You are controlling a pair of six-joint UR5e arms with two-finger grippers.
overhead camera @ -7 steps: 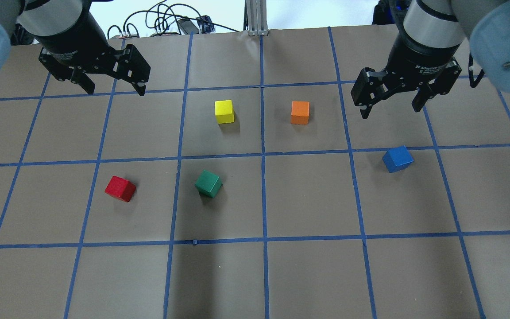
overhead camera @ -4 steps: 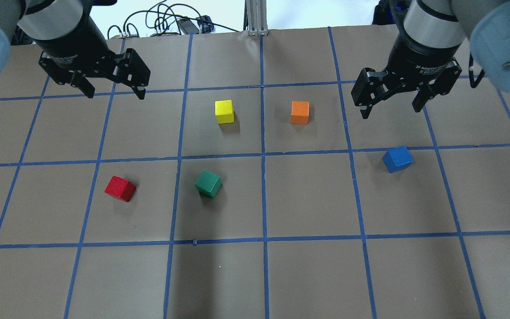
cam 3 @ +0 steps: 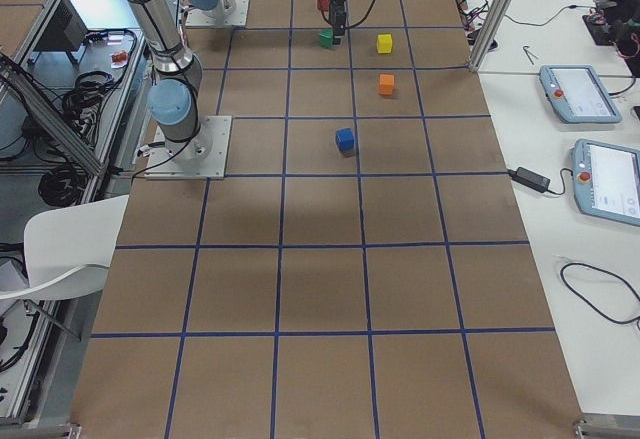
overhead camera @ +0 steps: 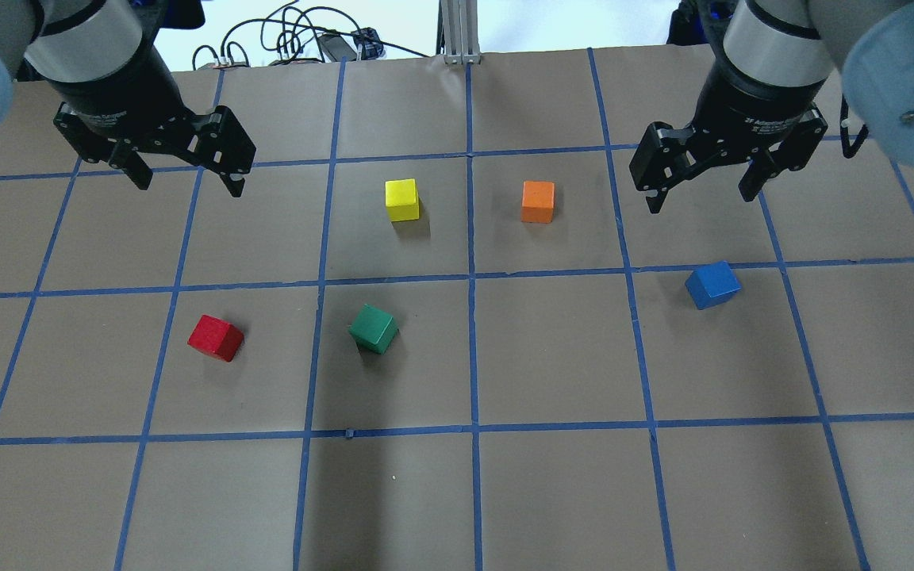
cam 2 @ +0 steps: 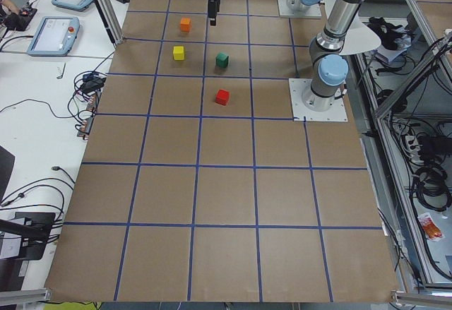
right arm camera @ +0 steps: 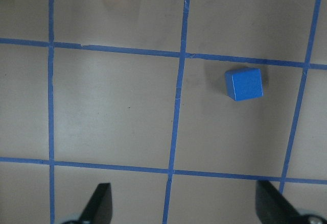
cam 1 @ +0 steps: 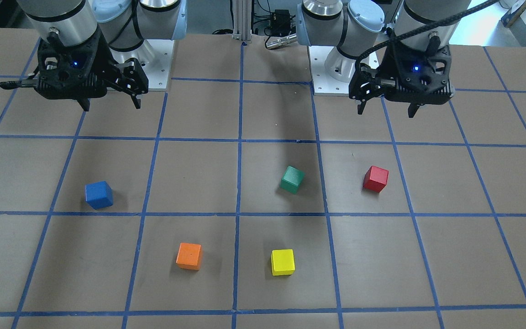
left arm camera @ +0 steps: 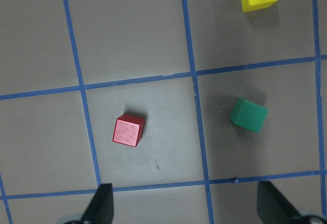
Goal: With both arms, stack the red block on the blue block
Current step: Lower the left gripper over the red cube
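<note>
The red block (overhead camera: 215,338) lies on the brown gridded table at the left; it also shows in the front view (cam 1: 376,178) and the left wrist view (left arm camera: 128,130). The blue block (overhead camera: 712,285) lies at the right, also in the front view (cam 1: 98,194) and the right wrist view (right arm camera: 244,83). My left gripper (overhead camera: 189,184) hangs open and empty above the table, beyond the red block. My right gripper (overhead camera: 699,200) hangs open and empty, beyond the blue block. Both blocks are apart from the fingers.
A yellow cube (overhead camera: 402,199) and an orange cube (overhead camera: 537,201) sit in the middle far row. A green cube (overhead camera: 373,328) sits between the red and blue blocks, nearer the red. Cables (overhead camera: 290,40) and a metal post (overhead camera: 461,32) are at the far edge.
My left gripper has shifted a little left and nearer, toward the red block's square. The right gripper and all the cubes have not moved.
</note>
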